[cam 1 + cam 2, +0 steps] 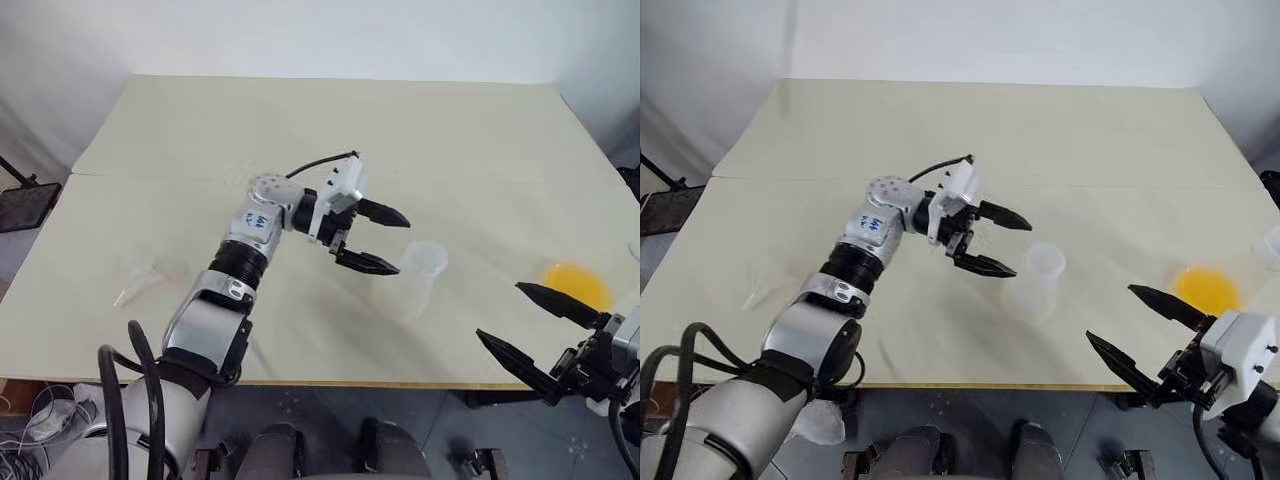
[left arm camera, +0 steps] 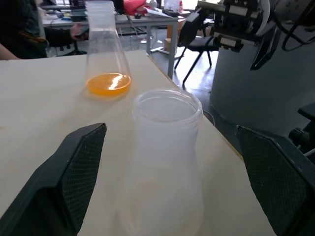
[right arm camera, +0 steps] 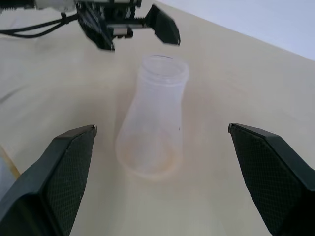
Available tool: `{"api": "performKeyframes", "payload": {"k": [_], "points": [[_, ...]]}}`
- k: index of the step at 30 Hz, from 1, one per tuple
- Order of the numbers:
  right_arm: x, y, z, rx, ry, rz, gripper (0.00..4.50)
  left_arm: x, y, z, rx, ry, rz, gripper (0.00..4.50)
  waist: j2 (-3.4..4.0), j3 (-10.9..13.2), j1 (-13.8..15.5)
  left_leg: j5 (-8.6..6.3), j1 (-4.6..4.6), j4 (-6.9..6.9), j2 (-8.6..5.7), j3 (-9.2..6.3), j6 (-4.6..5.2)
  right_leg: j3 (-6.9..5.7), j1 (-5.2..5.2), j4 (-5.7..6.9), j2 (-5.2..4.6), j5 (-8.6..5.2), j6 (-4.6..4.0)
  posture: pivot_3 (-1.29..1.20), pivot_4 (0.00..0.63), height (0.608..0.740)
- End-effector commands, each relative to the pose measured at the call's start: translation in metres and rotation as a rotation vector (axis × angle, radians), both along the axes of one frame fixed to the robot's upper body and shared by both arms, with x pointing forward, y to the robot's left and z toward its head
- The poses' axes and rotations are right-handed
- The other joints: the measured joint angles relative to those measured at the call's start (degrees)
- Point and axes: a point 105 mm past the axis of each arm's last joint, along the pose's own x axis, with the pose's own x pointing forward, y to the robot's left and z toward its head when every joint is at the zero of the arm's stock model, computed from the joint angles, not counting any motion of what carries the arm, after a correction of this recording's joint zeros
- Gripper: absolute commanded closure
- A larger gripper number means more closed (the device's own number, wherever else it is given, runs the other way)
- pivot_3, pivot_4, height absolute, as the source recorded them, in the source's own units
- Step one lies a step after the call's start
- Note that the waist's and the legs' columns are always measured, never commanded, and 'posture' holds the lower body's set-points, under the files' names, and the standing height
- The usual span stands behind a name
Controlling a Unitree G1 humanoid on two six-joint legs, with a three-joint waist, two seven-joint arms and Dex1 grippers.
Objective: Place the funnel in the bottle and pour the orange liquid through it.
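The left gripper [image 1: 383,238] hangs wide open, empty, black ribbed fingers level, just beside the bottle [image 1: 418,280]. The bottle is clear plastic, flask-shaped, upright near the table's [image 1: 300,120] front edge, mouth up. The right gripper [image 1: 535,335] is open too, past that edge. The orange liquid [image 1: 576,284] sits towards the right edge. The funnel [image 1: 140,281], faint, seems to lie tipped near the left front.
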Motion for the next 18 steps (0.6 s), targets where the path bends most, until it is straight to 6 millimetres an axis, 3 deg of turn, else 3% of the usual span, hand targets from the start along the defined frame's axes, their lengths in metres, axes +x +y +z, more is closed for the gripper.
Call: {"api": "performKeyframes", "payload": {"k": [1,6,11,18], "points": [[0.001,-0.004,0.009,-0.013,-0.027,0.004,0.0,0.004,0.013,0.026,-0.082,-0.033,0.052,0.04,0.0,0.0,0.11,0.0,0.0,0.0,0.0,-0.01,0.0,-0.01,0.0,0.01,0.0,0.0,0.0,0.0,0.15,0.74],[0.006,-0.006,0.011,-0.016,-0.021,0.022,0.0,0.016,0.045,0.046,-0.171,-0.039,0.22,0.04,0.0,0.0,0.05,0.0,-0.01,0.02,-0.01,-0.03,0.0,0.01,0.01,0.01,0.0,0.01,0.02,0.0,0.15,0.74],[0.01,-0.004,0.014,-0.009,-0.016,0.049,0.0,0.017,0.078,0.051,-0.222,-0.042,0.364,0.04,0.01,0.0,-0.03,0.0,0.03,0.02,0.0,-0.05,-0.01,0.01,0.02,0.07,0.0,0.02,0.03,0.0,0.15,0.74],[0.013,0.012,0.017,-0.008,-0.006,0.174,0.0,0.007,0.151,0.026,-0.292,-0.04,0.712,0.04,0.02,-0.01,-0.77,-0.03,0.1,0.01,0.04,-0.16,-0.06,0.04,0.04,0.17,-0.02,0.02,0.04,0.0,0.15,0.74]]}}
